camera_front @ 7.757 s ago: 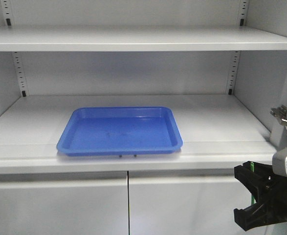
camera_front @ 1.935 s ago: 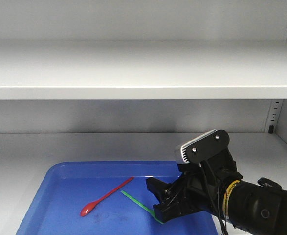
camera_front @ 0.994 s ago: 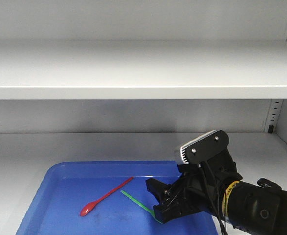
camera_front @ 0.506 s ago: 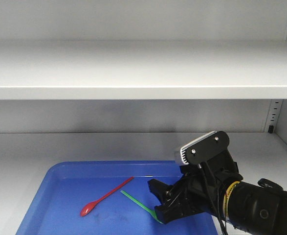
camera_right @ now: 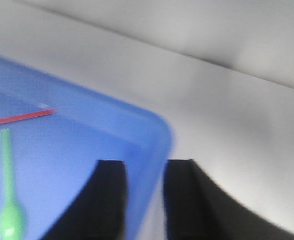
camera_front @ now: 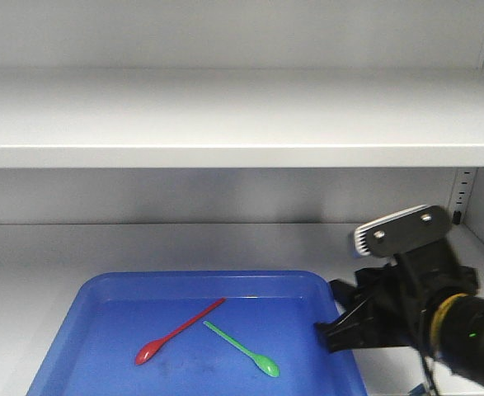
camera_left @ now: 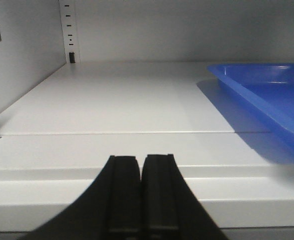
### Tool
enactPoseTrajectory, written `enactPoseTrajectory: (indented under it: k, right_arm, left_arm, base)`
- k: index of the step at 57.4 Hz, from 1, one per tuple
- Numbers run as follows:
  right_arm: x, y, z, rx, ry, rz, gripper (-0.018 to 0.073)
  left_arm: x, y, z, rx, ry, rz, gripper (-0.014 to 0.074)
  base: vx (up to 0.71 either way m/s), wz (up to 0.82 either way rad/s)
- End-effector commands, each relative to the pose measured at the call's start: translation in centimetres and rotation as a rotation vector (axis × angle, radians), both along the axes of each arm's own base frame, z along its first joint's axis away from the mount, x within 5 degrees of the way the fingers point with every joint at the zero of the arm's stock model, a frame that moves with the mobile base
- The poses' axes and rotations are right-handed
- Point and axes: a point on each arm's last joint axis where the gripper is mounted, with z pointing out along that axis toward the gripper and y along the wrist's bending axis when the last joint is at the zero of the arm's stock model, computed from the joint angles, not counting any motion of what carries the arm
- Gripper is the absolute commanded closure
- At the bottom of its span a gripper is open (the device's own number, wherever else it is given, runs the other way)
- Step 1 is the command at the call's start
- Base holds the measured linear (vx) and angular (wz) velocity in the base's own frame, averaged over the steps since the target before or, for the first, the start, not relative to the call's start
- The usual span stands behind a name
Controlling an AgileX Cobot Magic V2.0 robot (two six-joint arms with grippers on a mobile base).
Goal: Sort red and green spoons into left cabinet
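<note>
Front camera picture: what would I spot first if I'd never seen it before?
Probably the bright blue tray on the pale cabinet shelf, low and left of middle. Inside it lie a red spoon and a green spoon, their handle tips close together like a V. At the lower right, the black right gripper hangs just past the tray's right corner, holding nothing.

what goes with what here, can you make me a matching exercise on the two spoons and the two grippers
Things:
1. red spoon
2. green spoon
3. left gripper
4. right gripper

States:
A. shut, empty, before the shelf edge
B. open, over the tray's right rim
C. in the tray, bowl at lower left
D. in the tray, bowl at lower right

Pairs: 1-C, 2-D, 3-A, 4-B
</note>
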Motion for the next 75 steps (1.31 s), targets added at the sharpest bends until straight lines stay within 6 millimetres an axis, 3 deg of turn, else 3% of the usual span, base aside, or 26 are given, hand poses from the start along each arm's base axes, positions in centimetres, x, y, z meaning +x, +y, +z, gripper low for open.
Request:
enactPoseTrajectory:
  k: [1, 8, 16, 29, 33, 41, 51, 75]
  right_arm:
    - [-0.4, -1.4, 2.7, 0.063, -0.079, -0.033, 0.0445]
    - [-0.7, -3.4, 3.6, 0.148, -0.079, -0.114, 0.0572]
    - [-1.2, -5.3, 4.6, 0.17, -0.097, -0.159, 0.0571]
    - [-2.1, -6.9, 5.2, 0.009, -0.154, -0.113, 0.0568]
    - [-2.6, -7.4, 5.0, 0.031, -0.188, -0.119, 0.0567]
    - [-4.9, -9.3, 3.2, 0.125, -0.299, -0.181, 0.0565]
    - [-9.5, -11.2, 0.0, 0.192, -0.401, -0.258, 0.0565]
    - [-16.8, -12.3, -6.1, 0.174, -0.451, -0.347, 0.0565]
  left_arm:
    - [-0.1, 0.0, 1.0, -0.019, -0.095, -0.001, 0.0603]
    - [-0.1, 0.0, 1.0, -0.019, -0.095, -0.001, 0.0603]
    - [-0.1, 0.0, 1.0, -0.019, -0.095, -0.001, 0.0603]
    - [-0.1, 0.0, 1.0, -0.019, -0.095, -0.001, 0.0603]
    - [-0.1, 0.0, 1.0, -0.019, -0.095, -0.001, 0.0603]
    - [-0.1, 0.0, 1.0, -0.019, -0.095, -0.001, 0.0603]
    - [-0.1, 0.0, 1.0, -0.019, -0.095, -0.001, 0.0603]
    - [-0.1, 0.0, 1.0, -0.019, -0.095, -0.001, 0.0603]
  base:
    - [0.0, 0.0]
    - [0.0, 0.0]
    - [0.0, 0.0]
    - [0.0, 0.0]
    - [0.0, 0.0]
    - [0.0, 0.0]
    - [0.0, 0.0]
    - [0.0, 0.0]
